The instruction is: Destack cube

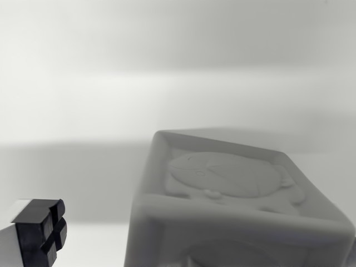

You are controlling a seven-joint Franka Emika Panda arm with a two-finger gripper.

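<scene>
One cube (233,206) fills the lower right of the wrist view, pale, with a raised rim and an embossed animal figure on its upper face. It sits close under the camera, seemingly so the claw can straddle it for a lift off the stack, though whatever lies beneath it is out of frame. A dark finger (40,231) shows at the wrist view's lower left, well clear of the cube. The claw is plainly apart. A plain white surface (167,83) lies behind.
</scene>
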